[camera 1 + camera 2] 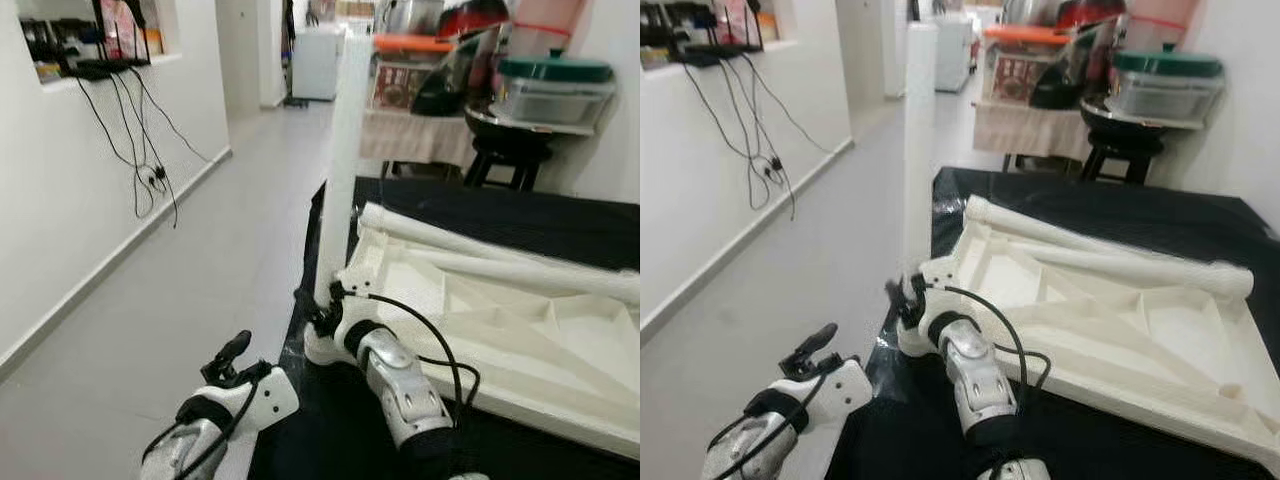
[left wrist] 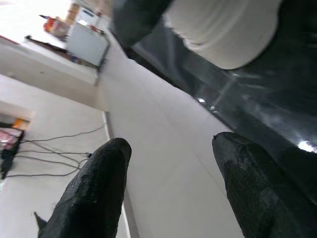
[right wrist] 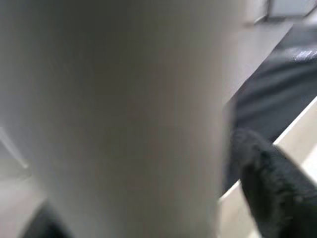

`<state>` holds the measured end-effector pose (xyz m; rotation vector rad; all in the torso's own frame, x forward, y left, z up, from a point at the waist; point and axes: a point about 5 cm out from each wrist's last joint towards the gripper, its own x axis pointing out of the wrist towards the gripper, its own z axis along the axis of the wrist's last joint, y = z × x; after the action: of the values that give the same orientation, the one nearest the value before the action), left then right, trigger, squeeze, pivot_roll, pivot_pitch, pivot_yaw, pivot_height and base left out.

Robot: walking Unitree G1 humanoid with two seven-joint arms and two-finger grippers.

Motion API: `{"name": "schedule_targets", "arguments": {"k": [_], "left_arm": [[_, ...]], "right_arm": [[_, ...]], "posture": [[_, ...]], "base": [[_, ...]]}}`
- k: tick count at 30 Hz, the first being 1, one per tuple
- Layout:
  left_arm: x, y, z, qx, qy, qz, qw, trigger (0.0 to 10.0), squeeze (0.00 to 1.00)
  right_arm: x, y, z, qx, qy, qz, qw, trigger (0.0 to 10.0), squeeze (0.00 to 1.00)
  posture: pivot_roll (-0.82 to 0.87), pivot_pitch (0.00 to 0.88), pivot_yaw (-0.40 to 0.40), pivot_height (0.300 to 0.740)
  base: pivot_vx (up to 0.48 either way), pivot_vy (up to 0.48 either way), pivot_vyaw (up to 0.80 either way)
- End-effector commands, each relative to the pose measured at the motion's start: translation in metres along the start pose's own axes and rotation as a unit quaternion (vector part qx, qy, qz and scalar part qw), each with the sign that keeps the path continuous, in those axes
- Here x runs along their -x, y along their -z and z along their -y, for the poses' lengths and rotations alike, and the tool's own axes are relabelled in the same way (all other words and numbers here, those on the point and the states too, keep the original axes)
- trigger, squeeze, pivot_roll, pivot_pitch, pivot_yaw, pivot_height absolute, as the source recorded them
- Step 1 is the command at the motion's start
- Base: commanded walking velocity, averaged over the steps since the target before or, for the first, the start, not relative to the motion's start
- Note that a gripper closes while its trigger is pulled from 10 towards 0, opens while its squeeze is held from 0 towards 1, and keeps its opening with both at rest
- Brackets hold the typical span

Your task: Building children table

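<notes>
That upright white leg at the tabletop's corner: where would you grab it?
Low on the leg, just above the tabletop corner, coming from the near open side. It is a smooth round post, and the right gripper is there, while the left gripper hangs open.

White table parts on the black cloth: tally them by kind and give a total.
Upright white round table leg, gripped near its base by the right gripper: 1
White round table legs lying on the tabletop: 2
Upturned white plastic tabletop: 1
Total: 4
</notes>
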<state>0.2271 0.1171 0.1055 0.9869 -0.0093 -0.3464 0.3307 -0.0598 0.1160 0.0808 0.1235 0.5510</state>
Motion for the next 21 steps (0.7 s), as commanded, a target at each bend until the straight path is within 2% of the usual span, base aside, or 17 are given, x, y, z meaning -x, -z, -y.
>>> {"name": "schedule_targets", "arguments": {"k": [1,2,4,6,7,8,9,13,14,16,17,18,21], "left_arm": [[-0.001,0.001,0.002,-0.002,0.002,0.0,1.0,10.0,0.0],[-0.001,0.0,0.002,-0.002,0.002,0.0,1.0,10.0,0.0],[-0.002,0.0,0.003,-0.002,0.002,0.0,1.0,10.0,0.0],[-0.003,-0.001,0.004,-0.003,0.002,0.0,1.0,10.0,0.0],[-0.003,-0.001,0.005,-0.003,0.002,0.0,1.0,10.0,0.0],[-0.003,-0.001,0.005,-0.003,0.002,0.0,1.0,10.0,0.0],[-0.003,-0.002,0.005,-0.003,0.001,0.0,1.0,10.0,0.0],[-0.003,-0.002,0.006,-0.003,0.001,0.0,1.0,10.0,0.0],[-0.003,-0.002,0.006,-0.003,0.001,0.0,1.0,10.0,0.0],[-0.003,-0.002,0.006,-0.003,0.001,0.0,1.0,10.0,0.0],[-0.003,-0.003,0.006,-0.003,0.001,0.001,1.0,10.0,0.0],[-0.003,-0.004,0.007,-0.003,0.001,0.001,1.0,10.0,0.0],[-0.003,-0.005,0.007,-0.003,0.001,0.002,1.0,10.0,0.0]], "right_arm": [[-0.01,-0.018,-0.011,0.008,-0.056,0.032,0.998,10.0,1.0],[-0.008,-0.024,-0.014,0.029,-0.101,0.035,0.994,10.0,0.0],[-0.005,-0.03,-0.017,0.057,-0.167,0.032,0.984,10.0,0.0],[-0.003,-0.036,-0.015,0.097,-0.239,0.03,0.966,10.0,0.0],[-0.002,-0.038,-0.012,0.101,-0.269,0.02,0.958,10.0,0.0],[-0.002,-0.038,-0.012,0.101,-0.269,0.02,0.958,10.0,0.0],[-0.004,-0.043,-0.004,0.112,-0.3,0.005,0.947,10.0,0.0],[-0.007,-0.048,0.003,0.115,-0.315,-0.004,0.942,10.0,0.0],[-0.009,-0.052,0.005,0.113,-0.327,-0.005,0.938,5.2,0.0],[-0.009,-0.052,0.005,0.113,-0.327,-0.005,0.938,5.2,0.0],[-0.011,-0.055,0.009,0.113,-0.34,-0.01,0.933,0.0,0.0],[-0.012,-0.058,0.013,0.108,-0.356,-0.016,0.928,0.0,0.0],[-0.013,-0.061,0.016,0.101,-0.359,-0.019,0.928,0.0,0.0]], "posture": [[0.08,0.0,-0.024,0.74],[0.08,0.0,-0.026,0.74],[0.09,0.0,-0.029,0.74],[0.09,0.0,-0.035,0.74],[0.09,0.0,-0.041,0.74],[0.09,0.0,-0.041,0.74],[0.1,0.0,-0.045,0.74],[0.1,0.0,-0.047,0.74],[0.1,0.0,-0.046,0.74],[0.1,0.0,-0.046,0.74],[0.11,0.0,-0.049,0.74],[0.1,0.0,-0.048,0.74],[0.1,0.0,-0.045,0.74]], "base": [[0.0,0.0,0.0],[0.0,0.0,0.0],[0.0,0.0,0.0],[0.0,0.0,0.0],[0.0,0.0,0.0],[0.0,0.0,0.0],[0.0,0.0,0.0],[0.0,0.0,0.0],[0.0,0.0,0.0],[0.0,0.0,0.0],[0.0,0.0,0.0],[0.0,0.0,0.0],[0.0,0.0,0.0]]}}
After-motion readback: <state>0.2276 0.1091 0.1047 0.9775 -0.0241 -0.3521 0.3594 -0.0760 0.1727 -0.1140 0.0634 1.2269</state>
